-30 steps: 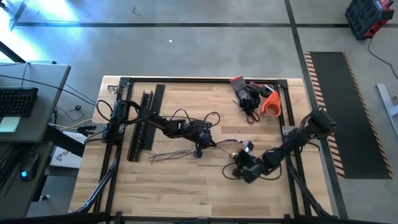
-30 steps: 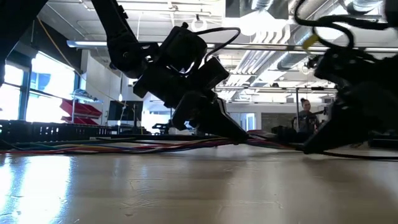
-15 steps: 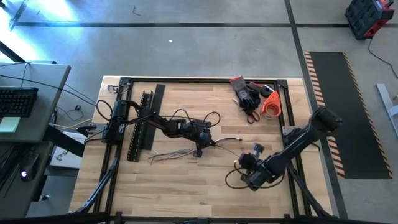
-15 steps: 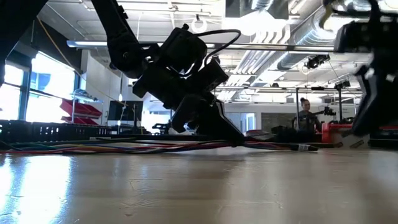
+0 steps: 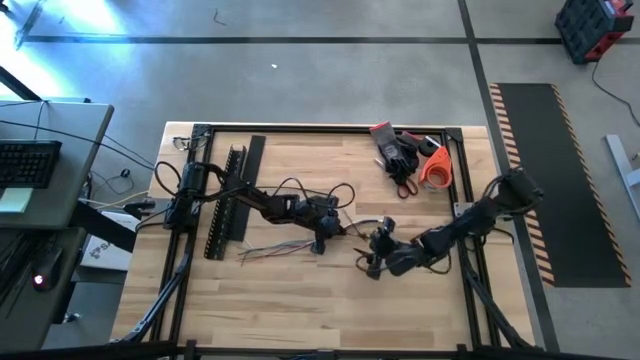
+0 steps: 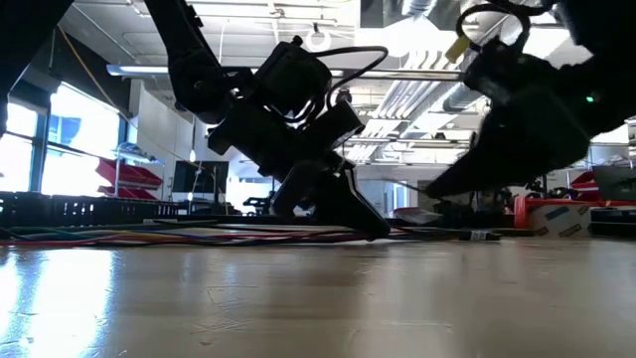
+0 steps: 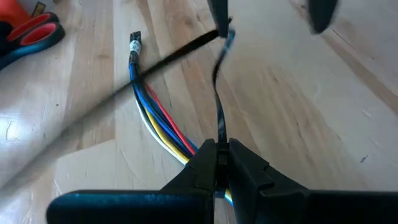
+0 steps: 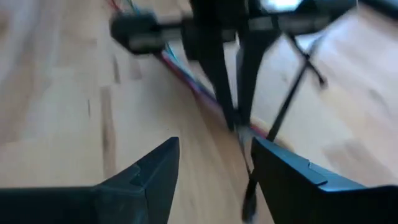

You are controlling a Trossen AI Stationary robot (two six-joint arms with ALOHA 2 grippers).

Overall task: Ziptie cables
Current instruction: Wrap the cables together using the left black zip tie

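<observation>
Left gripper (image 7: 217, 163) pinches a black ziptie (image 7: 219, 115) over the cables (image 5: 280, 247) at table centre — right gripper (image 8: 214, 158), fingers wide, sits at its 3 o'clock.

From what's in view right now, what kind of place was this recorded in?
Probably an industrial lab or workshop: exposed ceiling ducts, a hazard-striped floor mat on the concrete floor, and a wooden table in a black frame.

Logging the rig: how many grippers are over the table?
2: the left gripper, mid-table, shut on a black strand at the cables; the right gripper, open, just right of it.
</observation>
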